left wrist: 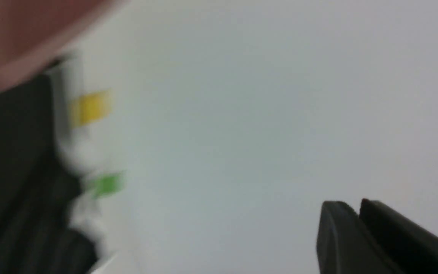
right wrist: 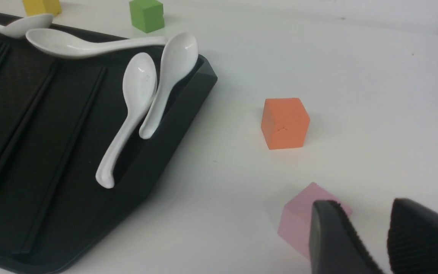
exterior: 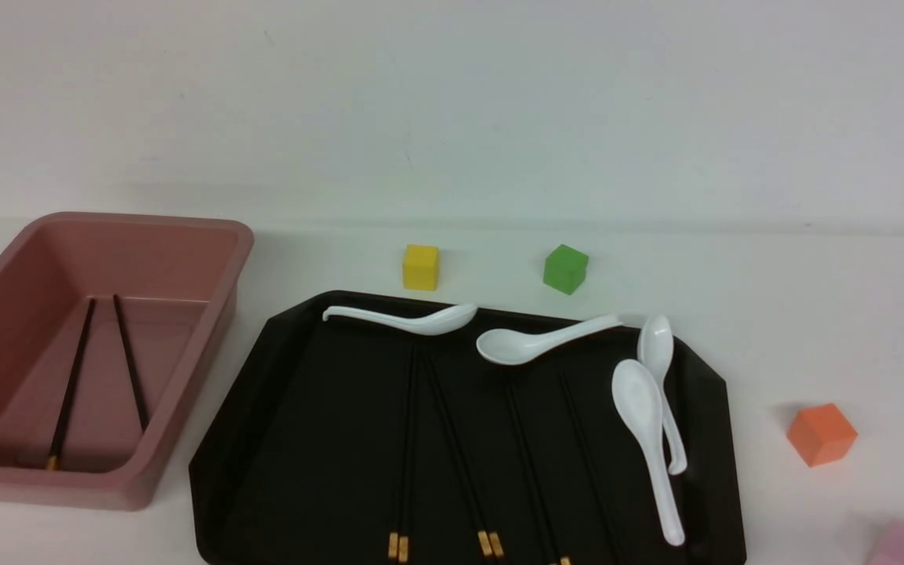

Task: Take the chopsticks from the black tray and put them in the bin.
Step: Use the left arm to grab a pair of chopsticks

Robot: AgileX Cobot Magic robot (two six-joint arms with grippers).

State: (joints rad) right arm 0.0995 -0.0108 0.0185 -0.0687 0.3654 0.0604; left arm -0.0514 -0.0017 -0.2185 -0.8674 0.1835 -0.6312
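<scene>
The black tray [exterior: 303, 439] lies in the middle of the front view with several black chopsticks [exterior: 406, 439] lying lengthwise on it, gold bands towards me. Two more chopsticks [exterior: 71, 384] lie inside the pink bin [exterior: 201, 345] at the left. Neither gripper shows in the front view. In the blurred left wrist view my left gripper [left wrist: 357, 207] has its fingers pressed together with nothing between them, pointing sideways towards the white wall, with the tray [left wrist: 10, 171] and bin [left wrist: 13, 38] at the view's left edge. My right gripper [right wrist: 363, 213] is open and empty, right of the tray [right wrist: 173, 125] and its chopsticks [right wrist: 17, 129].
Several white soup spoons [exterior: 644, 424] lie on the tray's far and right parts. A yellow block [exterior: 421, 267] and a green block [exterior: 565, 268] stand behind the tray. An orange block [exterior: 821, 433] and a pink block [right wrist: 299, 220] sit right of it, the pink one by my right fingers.
</scene>
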